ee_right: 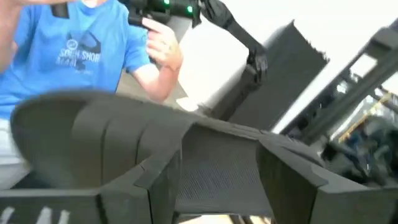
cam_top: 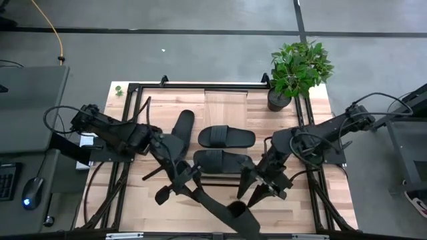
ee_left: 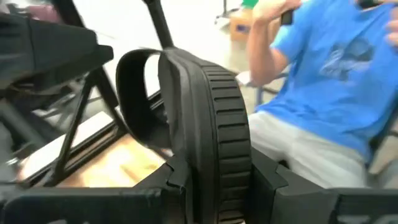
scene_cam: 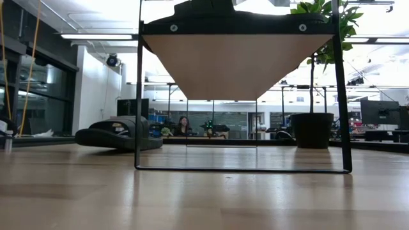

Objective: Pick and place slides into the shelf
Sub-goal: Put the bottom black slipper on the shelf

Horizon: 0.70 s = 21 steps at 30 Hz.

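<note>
Nearest, the right gripper [cam_top: 261, 185] is part open at the strap opening of a slide [ee_right: 124, 143], held off the table at the near right. The left gripper [cam_top: 175, 175] clamps the same slide [ee_left: 208, 124] on edge, sole ribs showing, strap to one side; seen from above it runs from near centre diagonally right, toward the near edge. Two more slides [cam_top: 227, 138] lie flat mid-table, side by side, long axes left to right. The shelf [cam_top: 225, 105] stands under them. A person [ee_left: 329, 81] in blue sits off the table.
</note>
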Available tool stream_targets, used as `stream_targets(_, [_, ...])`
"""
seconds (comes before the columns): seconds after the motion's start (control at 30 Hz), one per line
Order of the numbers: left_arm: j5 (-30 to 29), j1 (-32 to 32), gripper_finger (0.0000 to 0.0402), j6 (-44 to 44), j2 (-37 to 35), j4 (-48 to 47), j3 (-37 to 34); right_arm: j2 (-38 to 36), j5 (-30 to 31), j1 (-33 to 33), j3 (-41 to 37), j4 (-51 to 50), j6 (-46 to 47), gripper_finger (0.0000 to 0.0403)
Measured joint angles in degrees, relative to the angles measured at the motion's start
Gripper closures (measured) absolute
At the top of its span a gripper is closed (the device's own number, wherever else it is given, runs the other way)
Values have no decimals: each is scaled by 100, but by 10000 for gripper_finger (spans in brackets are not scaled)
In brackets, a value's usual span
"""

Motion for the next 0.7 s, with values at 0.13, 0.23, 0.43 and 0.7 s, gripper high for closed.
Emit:
stream_targets(0.13, [-741,-244,323,149,-98,-316,1,-116,25,-22,2,-101,201,208])
stream_targets(0.23, [-1374,-447,323,304,-161,-582,3,-124,26,-16,4,-245,259,208])
stream_targets(0.43, [-2775,-720,323,773,-235,-1050,5,-129,81,26,2,-484,362,208])
stream_targets(0.7, [-4142,-776,323,1397,-235,-1497,5,-129,94,107,2,-539,395,208])
